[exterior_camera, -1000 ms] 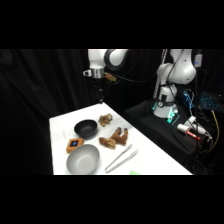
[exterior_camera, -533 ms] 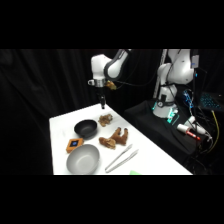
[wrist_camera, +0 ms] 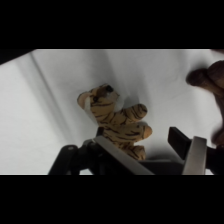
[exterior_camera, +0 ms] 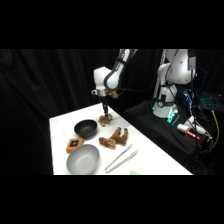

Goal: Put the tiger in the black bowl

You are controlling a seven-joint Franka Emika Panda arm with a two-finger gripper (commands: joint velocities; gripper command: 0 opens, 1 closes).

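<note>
Now claw spread over tiger, black bowl nearby, bare table w/ room at edge.

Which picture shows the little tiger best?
The wrist view: the tiger fills the middle, stripes and face plain, lying on the white table. In the side view it is only a small tan lump under the pincer.

The tiger, small and tan with dark stripes, is seen lying on the white table, near the black bowl. The bowl is round, glossy inside, and placed upright.
</note>
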